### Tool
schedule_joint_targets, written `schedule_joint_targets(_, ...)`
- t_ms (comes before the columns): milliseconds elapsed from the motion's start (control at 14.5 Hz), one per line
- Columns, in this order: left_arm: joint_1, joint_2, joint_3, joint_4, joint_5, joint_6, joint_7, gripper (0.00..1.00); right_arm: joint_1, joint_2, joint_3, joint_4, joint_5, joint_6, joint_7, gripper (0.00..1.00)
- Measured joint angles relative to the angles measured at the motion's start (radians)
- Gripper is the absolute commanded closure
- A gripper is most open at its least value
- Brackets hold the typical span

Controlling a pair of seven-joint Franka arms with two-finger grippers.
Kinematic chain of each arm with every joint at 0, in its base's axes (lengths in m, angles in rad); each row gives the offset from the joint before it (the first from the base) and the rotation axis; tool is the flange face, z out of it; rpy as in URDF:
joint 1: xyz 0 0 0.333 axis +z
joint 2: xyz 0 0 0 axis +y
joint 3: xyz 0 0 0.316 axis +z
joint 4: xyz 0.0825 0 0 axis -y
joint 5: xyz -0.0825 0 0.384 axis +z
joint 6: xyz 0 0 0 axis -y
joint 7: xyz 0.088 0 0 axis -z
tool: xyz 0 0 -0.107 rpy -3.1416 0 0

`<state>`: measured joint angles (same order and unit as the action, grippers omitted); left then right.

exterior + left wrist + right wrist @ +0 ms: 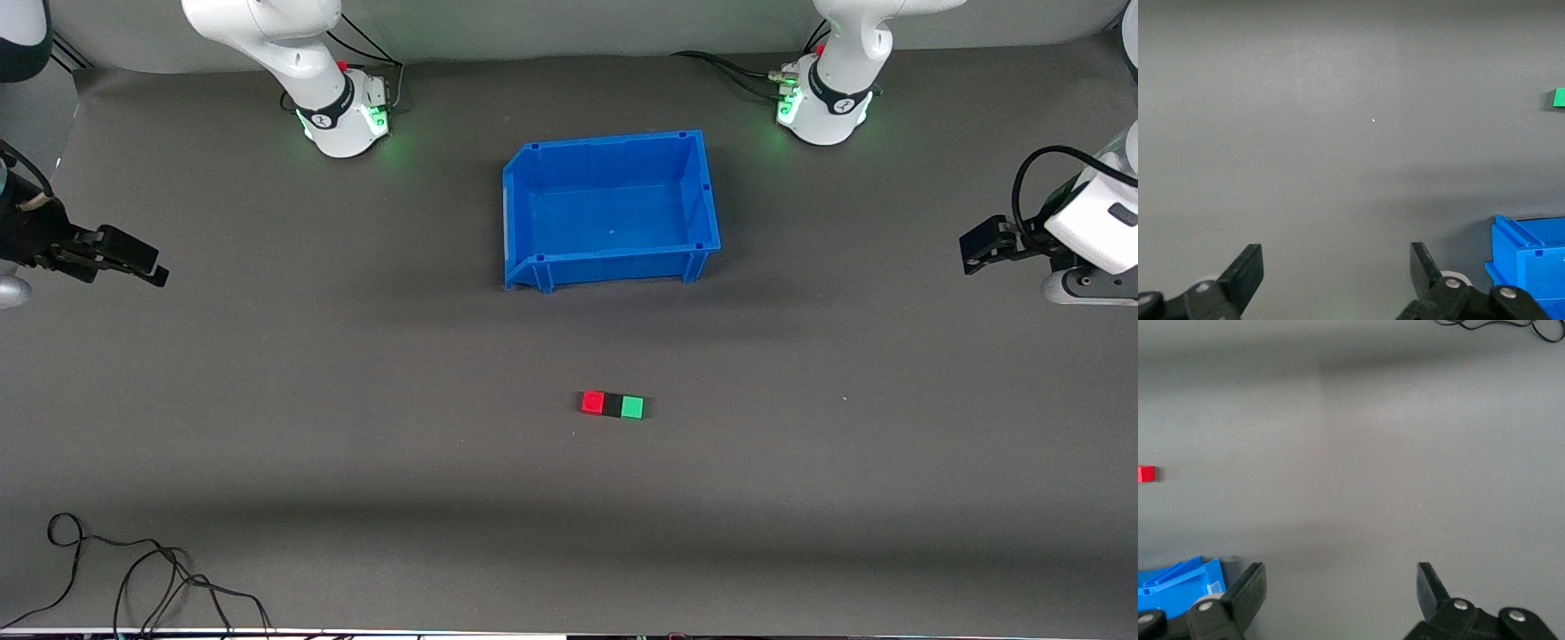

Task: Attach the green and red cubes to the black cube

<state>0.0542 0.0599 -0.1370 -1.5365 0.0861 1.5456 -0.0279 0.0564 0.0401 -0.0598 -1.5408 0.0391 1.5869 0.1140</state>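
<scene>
A red cube [592,402], the black cube [612,405] and a green cube [632,407] lie in one row on the grey table, touching, the black one in the middle, nearer to the front camera than the blue bin [533,213]. My left gripper [976,244] is open and empty, up over the left arm's end of the table. My right gripper [142,264] is open and empty, up over the right arm's end. The left wrist view shows the green cube [1558,97] at its edge and open fingers [1248,270]. The right wrist view shows the red cube [1146,474] and open fingers [1251,587].
The blue bin stands empty mid-table between the arm bases; its corner shows in the left wrist view [1528,263] and the right wrist view [1178,583]. A black cable [133,569] lies at the table's front edge toward the right arm's end.
</scene>
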Motion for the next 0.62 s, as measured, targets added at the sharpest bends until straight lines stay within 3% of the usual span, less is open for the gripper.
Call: schedule_joint_targets(621,0.019,0.006,0.012,0.007,-0.051,0.019,0.002,0.03,0.0,0.019,0.001,0.024,-0.002,-0.019,0.0,0.0)
